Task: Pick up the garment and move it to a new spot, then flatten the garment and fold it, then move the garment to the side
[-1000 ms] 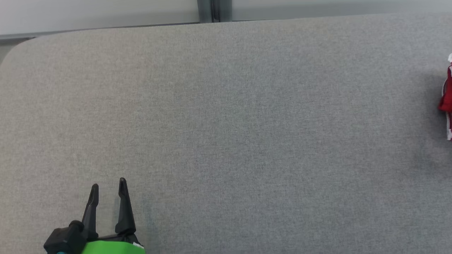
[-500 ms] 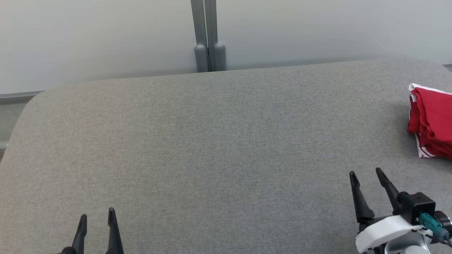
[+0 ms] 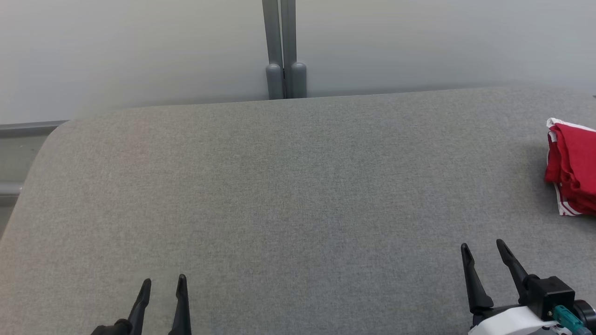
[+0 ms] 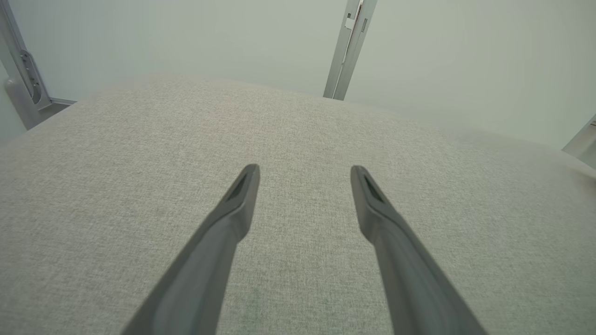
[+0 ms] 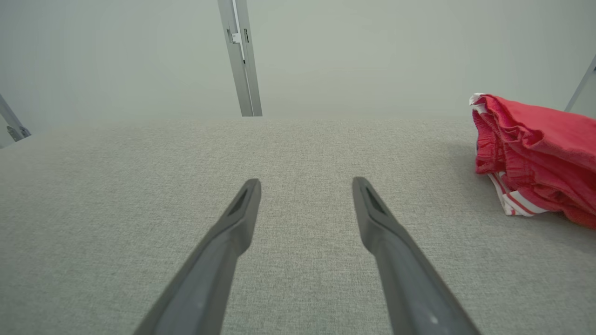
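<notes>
A folded red garment with white striped trim lies at the far right edge of the grey table; the right wrist view has the garment at its right side, bunched in layers. My right gripper stands open near the front right, well short of the garment, nothing between its fingers. At the lower left my left gripper is open too, over bare fabric, its fingers spread apart.
A grey post rises behind the table's far edge against a pale wall. The table's left corner is rounded, with a rail beyond it. Grey fabric stretches between the two grippers.
The head camera has tilted up, bringing wall, post and more of the garment into view. The right gripper came into view, and both stay open.
</notes>
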Robot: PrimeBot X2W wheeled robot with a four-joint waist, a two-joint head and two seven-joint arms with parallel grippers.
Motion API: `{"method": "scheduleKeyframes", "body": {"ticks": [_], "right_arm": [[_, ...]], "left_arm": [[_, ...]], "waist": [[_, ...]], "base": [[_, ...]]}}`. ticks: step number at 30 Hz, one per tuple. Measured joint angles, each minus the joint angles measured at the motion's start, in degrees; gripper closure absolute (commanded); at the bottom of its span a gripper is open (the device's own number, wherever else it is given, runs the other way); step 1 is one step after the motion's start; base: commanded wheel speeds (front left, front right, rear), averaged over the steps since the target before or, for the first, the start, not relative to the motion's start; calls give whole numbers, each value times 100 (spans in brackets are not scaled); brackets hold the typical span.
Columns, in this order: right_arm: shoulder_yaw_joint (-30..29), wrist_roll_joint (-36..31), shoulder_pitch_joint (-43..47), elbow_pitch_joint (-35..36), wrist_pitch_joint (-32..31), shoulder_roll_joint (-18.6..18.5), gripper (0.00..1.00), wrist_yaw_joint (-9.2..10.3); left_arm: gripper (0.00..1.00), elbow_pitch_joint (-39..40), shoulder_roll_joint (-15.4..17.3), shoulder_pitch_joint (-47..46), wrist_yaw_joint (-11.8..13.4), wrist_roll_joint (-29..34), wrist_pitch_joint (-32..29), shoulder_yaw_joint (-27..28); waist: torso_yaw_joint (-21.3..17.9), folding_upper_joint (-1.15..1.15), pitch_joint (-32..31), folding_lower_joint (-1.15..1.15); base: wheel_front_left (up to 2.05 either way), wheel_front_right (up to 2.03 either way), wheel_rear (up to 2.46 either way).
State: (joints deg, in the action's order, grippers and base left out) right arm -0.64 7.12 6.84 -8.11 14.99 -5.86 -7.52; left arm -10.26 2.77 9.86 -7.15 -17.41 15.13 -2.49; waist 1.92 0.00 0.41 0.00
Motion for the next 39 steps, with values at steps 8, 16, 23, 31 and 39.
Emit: {"method": "scheduleKeyframes", "body": {"ticks": [8, 16, 23, 31, 39], "right_arm": [[2, 131, 4, -227, -65, 98, 100, -1], [-27, 1080, -32, -268, -286, 101, 100, 0], [-62, 1819, -159, -298, -448, 107, 100, 0], [-103, 2598, -281, -331, -636, 113, 100, 0], [-146, 3296, -393, -361, -795, 129, 100, 0]], "left_arm": [[100, -203, -29, 59, -14, -144, -37, -124], [100, -215, -8, -24, -13, -1002, -221, -97], [100, -255, 29, -180, -14, -1677, -357, -56], [100, -288, 58, -343, -14, -2393, -526, -1], [100, -299, 91, -483, -14, -3023, -670, 51]], "waist": [[-3, 0, 12, 0], [-16, 0, 10, 0], [-27, 0, 8, 0], [-39, 0, 5, 0], [-51, 0, 3, 0]], "base": [[0, 0, 0], [0, 0, 0], [0, 0, 0], [0, 0, 0], [0, 0, 0]]}}
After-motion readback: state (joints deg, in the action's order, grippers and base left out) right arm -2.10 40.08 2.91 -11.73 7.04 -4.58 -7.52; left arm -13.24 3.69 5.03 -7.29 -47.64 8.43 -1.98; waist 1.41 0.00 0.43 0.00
